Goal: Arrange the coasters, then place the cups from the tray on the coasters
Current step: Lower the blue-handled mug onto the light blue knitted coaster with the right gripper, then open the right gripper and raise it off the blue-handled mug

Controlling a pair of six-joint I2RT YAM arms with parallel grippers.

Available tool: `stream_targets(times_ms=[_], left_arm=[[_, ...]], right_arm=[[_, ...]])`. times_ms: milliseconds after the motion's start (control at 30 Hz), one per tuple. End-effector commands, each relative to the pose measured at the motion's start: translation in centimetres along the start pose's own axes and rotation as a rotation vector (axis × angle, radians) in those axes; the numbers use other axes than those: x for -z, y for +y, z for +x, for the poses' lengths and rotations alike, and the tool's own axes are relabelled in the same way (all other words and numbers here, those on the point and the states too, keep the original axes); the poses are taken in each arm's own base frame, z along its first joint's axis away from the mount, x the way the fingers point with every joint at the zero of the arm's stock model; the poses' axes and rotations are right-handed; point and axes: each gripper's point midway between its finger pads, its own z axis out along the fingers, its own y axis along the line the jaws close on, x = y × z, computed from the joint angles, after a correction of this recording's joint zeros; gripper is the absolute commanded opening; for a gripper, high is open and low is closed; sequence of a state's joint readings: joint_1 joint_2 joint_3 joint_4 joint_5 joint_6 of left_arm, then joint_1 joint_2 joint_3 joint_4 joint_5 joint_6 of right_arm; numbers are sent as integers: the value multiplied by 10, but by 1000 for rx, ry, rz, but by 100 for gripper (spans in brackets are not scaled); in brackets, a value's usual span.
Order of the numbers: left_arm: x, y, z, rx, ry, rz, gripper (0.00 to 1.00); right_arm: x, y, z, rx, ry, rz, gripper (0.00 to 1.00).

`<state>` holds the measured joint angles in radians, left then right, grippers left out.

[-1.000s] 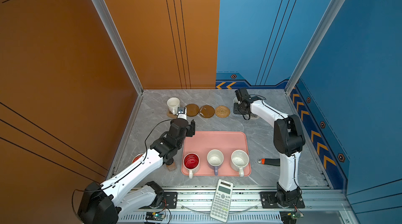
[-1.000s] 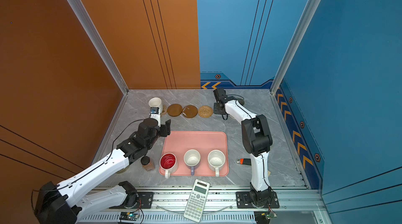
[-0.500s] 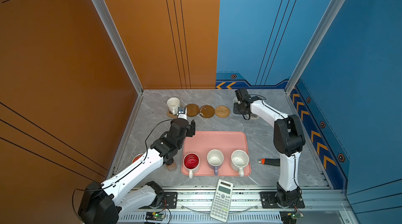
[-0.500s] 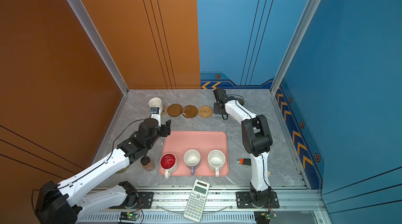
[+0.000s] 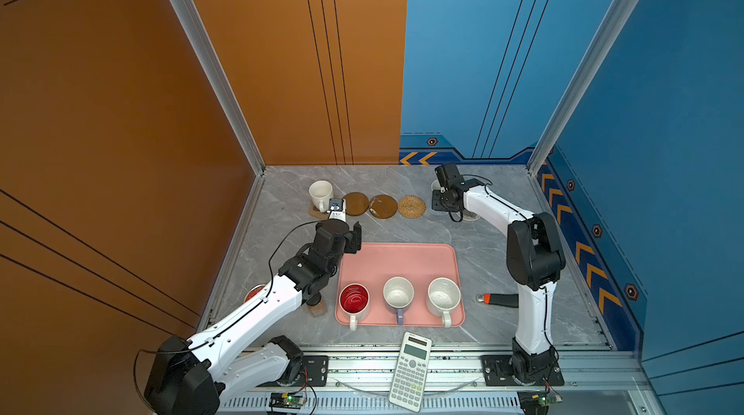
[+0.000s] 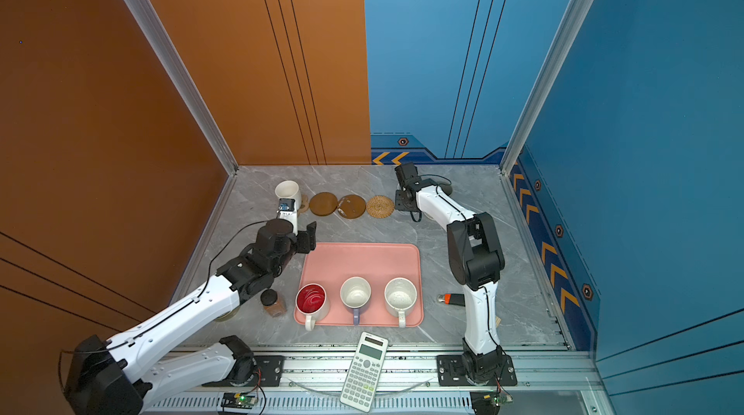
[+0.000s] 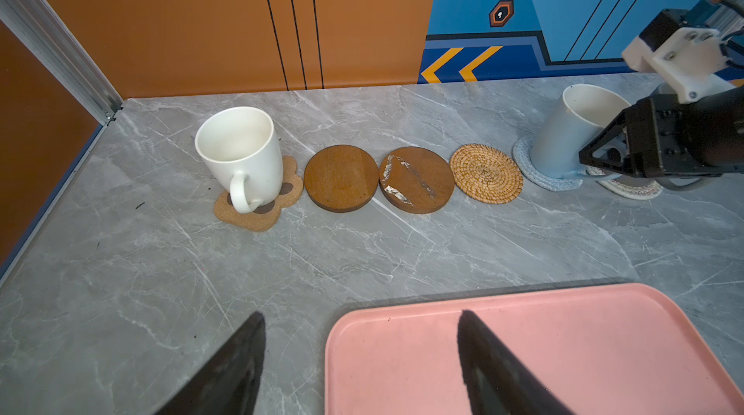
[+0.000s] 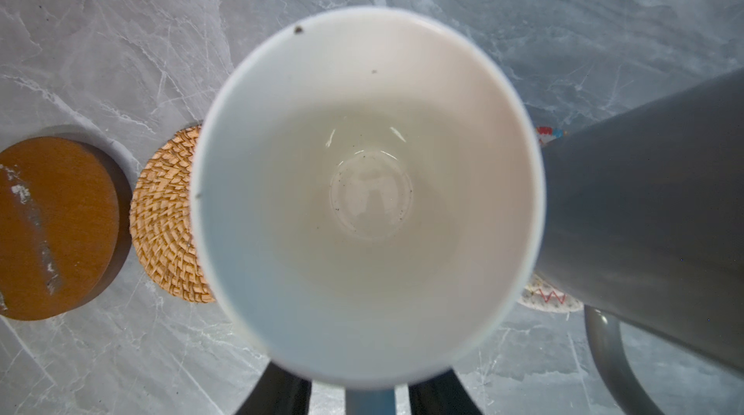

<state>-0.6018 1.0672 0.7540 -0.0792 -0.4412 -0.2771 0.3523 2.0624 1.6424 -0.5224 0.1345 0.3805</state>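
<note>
The right fingers [image 8: 277, 395] stand a little apart, one on each side of the handle of the light blue mug [image 8: 368, 199]. A thin gap shows between the handle and each finger, so the mug is not clamped. It stands on the grey-blue knitted coaster [image 7: 521, 161], a little right of centre in both top views, in the row of coasters across the far part of the desk [image 5: 475, 240]. Just beside it the grey mug [image 8: 652, 211] stands on the whitish woven coaster [image 8: 551, 298], which ends the row on the right. The right arm covers most of both in the top views.

The left fingers [image 7: 241, 364] are spread wide and hold nothing. One hangs over bare desk, the other over the far left corner of the pink tray [image 7: 563, 352].

Leftward along the row lie the rattan coaster [image 5: 412, 206], a scuffed brown disc [image 5: 383, 206] and a plain brown disc [image 5: 356, 203], all three bare. At the left end the white mug [image 7: 241, 155] stands on the tan paw coaster [image 7: 249, 221].

The tray fills the lower middle of both top views. Three mugs stand in a line along its near edge: the red-lined mug [image 5: 354, 299], the lavender mug [image 5: 398, 293] and the speckled mug [image 5: 443, 294], handles toward the bottom of the frame.
</note>
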Motion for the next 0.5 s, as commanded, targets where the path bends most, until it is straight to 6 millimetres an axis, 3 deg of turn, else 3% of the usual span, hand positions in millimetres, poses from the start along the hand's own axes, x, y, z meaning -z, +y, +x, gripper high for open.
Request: stream_targets(times_ms=[0,200,467], left_arm=[[3,3,-11,7,-16,-2,76],[4,3,-12,8,-19,-1,75],[6,4,-13,10,-24,1,76]], right_arm=[[30,-1,-18,-5,-73,-13,38],[54,-3,-22,-9,-109,-10,38],[106,9,-30,10,-211,-29,38]])
